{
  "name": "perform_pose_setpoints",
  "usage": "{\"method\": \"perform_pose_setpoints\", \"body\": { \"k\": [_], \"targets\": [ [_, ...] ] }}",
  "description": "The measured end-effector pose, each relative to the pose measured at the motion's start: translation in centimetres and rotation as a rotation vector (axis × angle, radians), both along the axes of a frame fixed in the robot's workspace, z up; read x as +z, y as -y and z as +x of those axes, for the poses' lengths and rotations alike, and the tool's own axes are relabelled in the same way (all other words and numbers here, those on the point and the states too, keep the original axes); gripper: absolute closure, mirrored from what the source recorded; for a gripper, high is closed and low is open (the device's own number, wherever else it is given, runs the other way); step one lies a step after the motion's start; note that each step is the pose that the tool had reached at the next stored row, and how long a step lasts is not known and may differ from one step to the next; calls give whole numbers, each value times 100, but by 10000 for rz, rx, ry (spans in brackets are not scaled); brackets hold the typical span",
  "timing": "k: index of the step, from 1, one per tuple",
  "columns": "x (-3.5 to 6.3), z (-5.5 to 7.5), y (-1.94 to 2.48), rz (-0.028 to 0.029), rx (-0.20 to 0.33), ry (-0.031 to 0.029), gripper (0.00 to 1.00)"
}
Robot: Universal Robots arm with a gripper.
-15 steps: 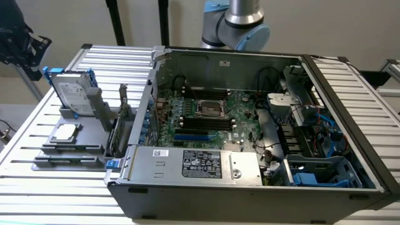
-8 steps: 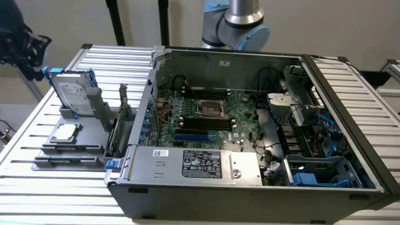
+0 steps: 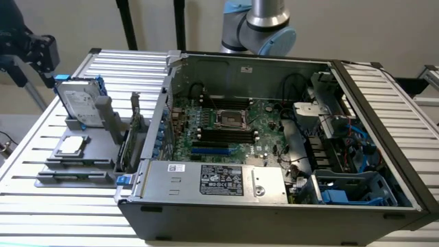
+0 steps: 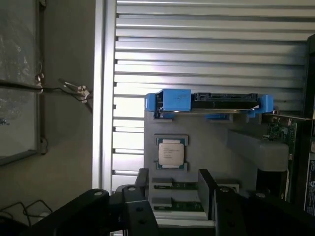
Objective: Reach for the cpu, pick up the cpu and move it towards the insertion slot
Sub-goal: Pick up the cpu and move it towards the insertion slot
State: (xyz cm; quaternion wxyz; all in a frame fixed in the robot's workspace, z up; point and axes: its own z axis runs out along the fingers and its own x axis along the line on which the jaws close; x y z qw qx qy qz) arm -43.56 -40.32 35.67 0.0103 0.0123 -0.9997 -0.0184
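The cpu (image 3: 72,145) (image 4: 171,152), a small square chip with a silvery top, lies flat in a recess of the grey holder tray (image 3: 96,154) on the slatted table, at the exterior view's left of the computer case. In the wrist view my gripper (image 4: 174,179) hangs well above the tray, open, with its two dark fingers (image 4: 205,183) apart and nothing between them; the cpu lies just beyond the fingertips. The insertion slot (image 3: 230,119), a silver-framed square socket with a dark centre, sits on the motherboard inside the open case.
A silver hard drive with blue rails (image 3: 81,100) (image 4: 211,101) leans upright at the tray's far end. Memory sticks (image 4: 179,186) lie in the tray's near slots. The case walls (image 3: 164,103) rise between tray and socket. My dark gripper is at the far left.
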Motion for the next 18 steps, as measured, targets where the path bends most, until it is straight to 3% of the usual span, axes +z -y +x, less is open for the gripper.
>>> {"method": "perform_pose_setpoints", "body": {
  "k": [6, 13, 18],
  "targets": [
    [0, -5, 2, 0, 0, 0, 24],
    [-5, -12, 6, 1, -1, 1, 24],
    [-76, -19, 19, 0, 8, 0, 24]
  ]
}}
